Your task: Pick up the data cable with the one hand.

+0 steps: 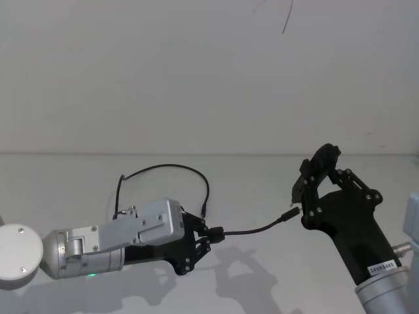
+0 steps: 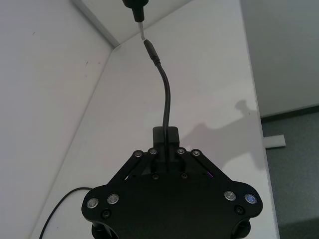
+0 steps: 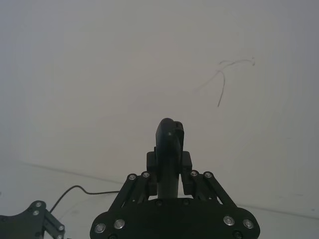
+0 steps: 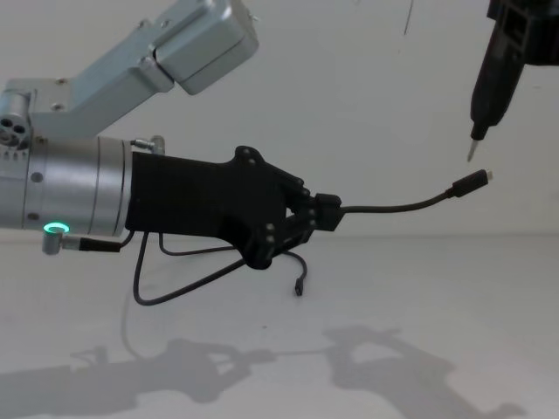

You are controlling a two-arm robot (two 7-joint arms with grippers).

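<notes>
thin black data cable, pinched near one end by the closed left hand above the bench; short plug end juts sideways in the air, long remainder loops back, other plug dangling.

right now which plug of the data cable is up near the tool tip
The plug just beyond the left gripper, held out in the air under the slim black tool. The other plug dangles just above the table.

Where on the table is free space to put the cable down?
Bare table lies left of the data cable loop, and between the left gripper and right gripper. It is crowded where the cable's plug meets the thin-tipped tool.
</notes>
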